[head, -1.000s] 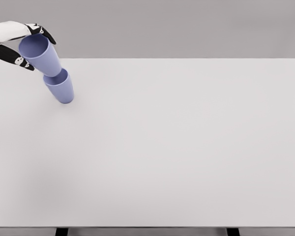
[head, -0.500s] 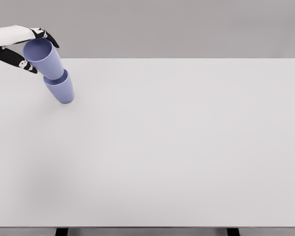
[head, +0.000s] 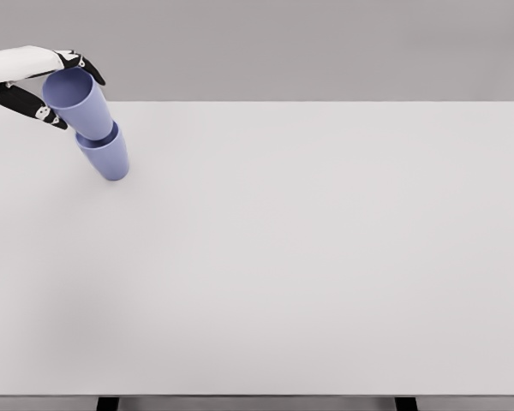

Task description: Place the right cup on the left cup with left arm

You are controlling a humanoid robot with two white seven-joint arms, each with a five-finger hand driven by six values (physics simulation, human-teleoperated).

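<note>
Two lavender-blue cups stand at the table's far left. The upper cup (head: 82, 106) sits tilted with its base inside the mouth of the lower cup (head: 108, 157), which rests on the table and also leans left. My left hand (head: 68, 91) comes in from the upper left edge. Its dark fingertips (head: 88, 67) curl over the upper cup's rim, with the thumb on the near side, so it is shut on that cup. The right arm is out of view.
The white table (head: 325, 257) fills most of the view, with its far edge just behind the cups. Two dark table legs show at the bottom edge.
The left hand has carried the upper cup a little to the right and set it deeper into the lower cup. The lower cup has stayed in place.
</note>
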